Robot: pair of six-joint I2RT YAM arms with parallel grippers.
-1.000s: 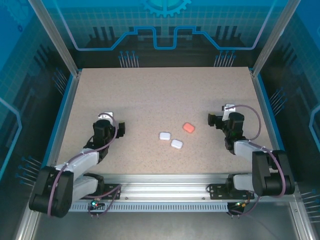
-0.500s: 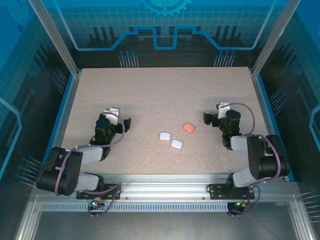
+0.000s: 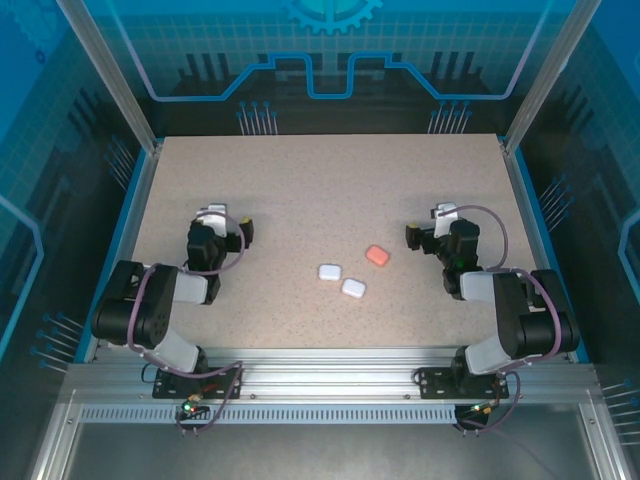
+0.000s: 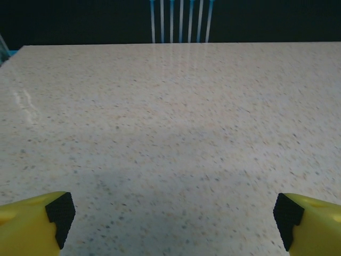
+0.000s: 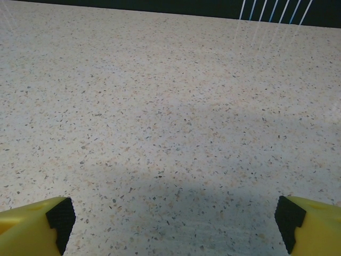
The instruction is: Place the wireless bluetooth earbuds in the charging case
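Three small pebble-like charging cases lie closed at mid-table: two white ones (image 3: 330,271) (image 3: 353,288) and a salmon-orange one (image 3: 377,255). The earbuds are out of view. My left gripper (image 3: 232,221) hovers low over the left part of the table, well left of the cases, open with nothing between its yellow fingers (image 4: 37,221). My right gripper (image 3: 428,225) sits right of the orange case, open and empty too, its fingertips (image 5: 37,224) wide apart above bare speckled tabletop. Both grippers (image 4: 173,216) (image 5: 175,217) face the far edge.
The speckled beige table (image 3: 320,180) is bounded by blue rails and aluminium posts (image 3: 110,75). A metal rail (image 3: 330,385) with both arm bases runs along the near edge. Open tabletop stretches beyond the cases toward the back wall.
The left arm has reached forward and its gripper has shifted toward the far edge. The right gripper edged slightly left and back, then held still. The cases have not moved.
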